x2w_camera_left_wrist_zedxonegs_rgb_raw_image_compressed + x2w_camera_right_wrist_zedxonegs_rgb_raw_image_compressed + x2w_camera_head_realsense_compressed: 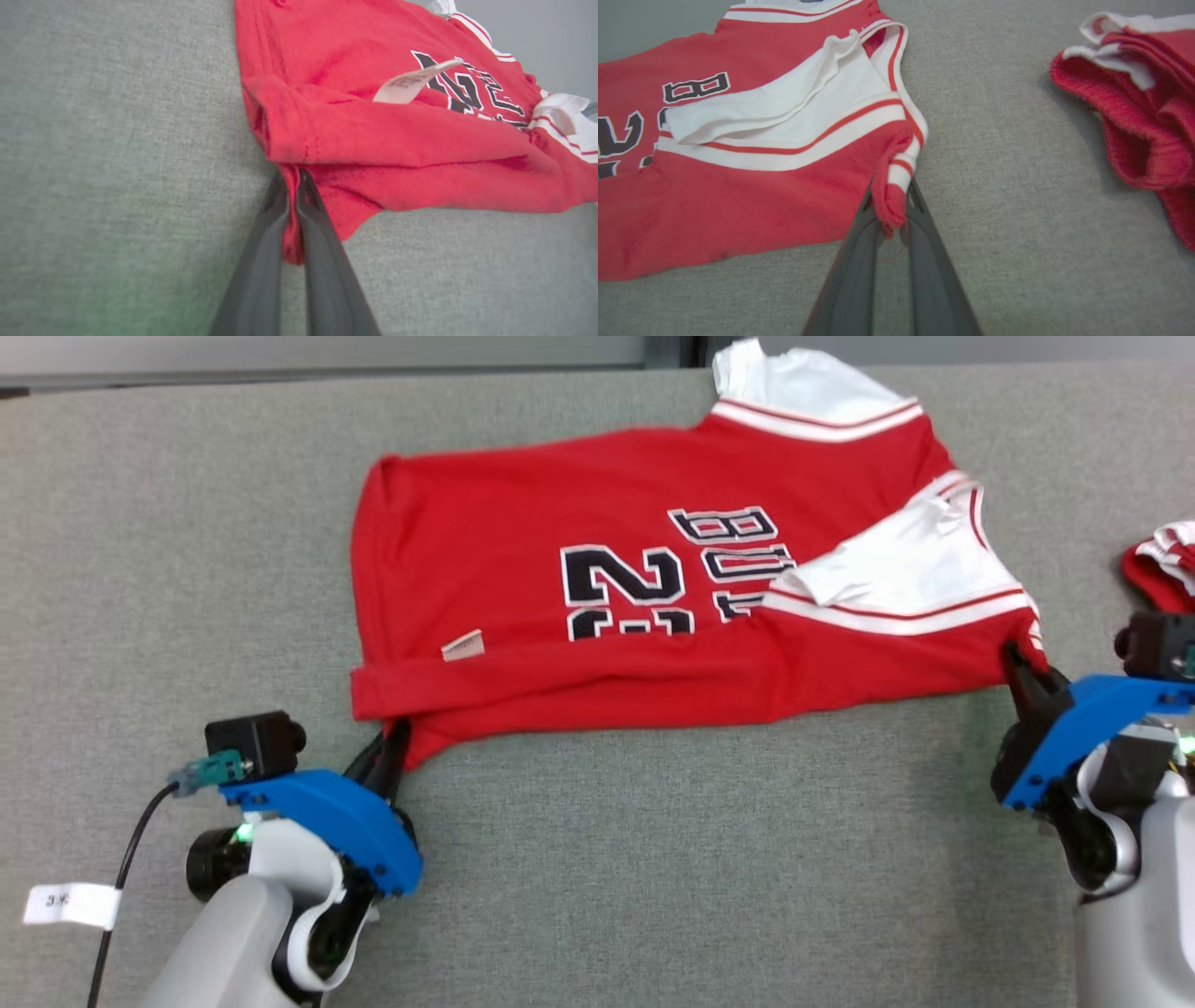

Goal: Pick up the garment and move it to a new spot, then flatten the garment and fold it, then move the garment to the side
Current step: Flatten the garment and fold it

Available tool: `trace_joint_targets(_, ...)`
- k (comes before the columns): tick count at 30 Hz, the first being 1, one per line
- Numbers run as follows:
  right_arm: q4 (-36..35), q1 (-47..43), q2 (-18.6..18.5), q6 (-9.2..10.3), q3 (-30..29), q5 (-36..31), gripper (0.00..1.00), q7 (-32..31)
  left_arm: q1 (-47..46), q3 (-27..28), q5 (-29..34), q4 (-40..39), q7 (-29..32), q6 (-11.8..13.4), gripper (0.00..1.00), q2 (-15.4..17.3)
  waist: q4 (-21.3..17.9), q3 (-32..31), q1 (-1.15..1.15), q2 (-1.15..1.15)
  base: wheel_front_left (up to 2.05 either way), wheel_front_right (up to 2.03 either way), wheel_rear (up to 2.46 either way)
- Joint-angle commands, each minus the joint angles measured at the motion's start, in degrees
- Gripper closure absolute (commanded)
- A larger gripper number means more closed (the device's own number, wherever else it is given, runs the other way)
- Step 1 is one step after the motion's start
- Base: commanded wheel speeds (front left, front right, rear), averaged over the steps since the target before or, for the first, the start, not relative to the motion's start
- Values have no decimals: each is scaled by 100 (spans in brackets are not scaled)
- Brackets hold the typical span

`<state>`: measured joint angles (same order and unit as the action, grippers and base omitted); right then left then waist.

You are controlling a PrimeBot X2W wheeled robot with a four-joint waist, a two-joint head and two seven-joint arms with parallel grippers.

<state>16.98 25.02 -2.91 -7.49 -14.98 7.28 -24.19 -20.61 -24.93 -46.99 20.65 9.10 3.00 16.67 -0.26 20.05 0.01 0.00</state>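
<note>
both arms low at the near edge, each pinching a near corner of the red jersey (560,616).
left gripper (400,733) at the lower left, fingers angled up and slightly right, pressed together on the hem corner; right gripper (1015,661) at the lower right, fingers tilted up-left, clamped on bunched red-and-white trim at the armhole corner. jersey lies on the grey table (653,877), centre to far right, long axis running left to right: hem toward the robot's left, white sleeves and neck toward its right. near edge folded over.
</note>
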Motion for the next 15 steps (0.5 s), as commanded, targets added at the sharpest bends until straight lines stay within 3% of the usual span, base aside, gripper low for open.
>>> trace_joint_targets(1, -160, -184, -39, -1, -56, 53, 100, -30, 183, -12, -47, -72, 107, 14, 100, 111, -32, -124, -1, 0, 0, 0, 0)
trace_joint_targets(9, -1072, -1180, -24, 0, -242, 315, 100, -417, 861, 100, -239, -1053, 572, 205, 100, 636, -55, -507, -1, 0, 0, 0, 0)
trace_joint_targets(15, -1523, -1921, -20, 0, -216, 765, 100, -554, 1640, 153, -320, -1645, 805, 513, 100, 979, -118, -649, -1, 0, 0, 0, 0)
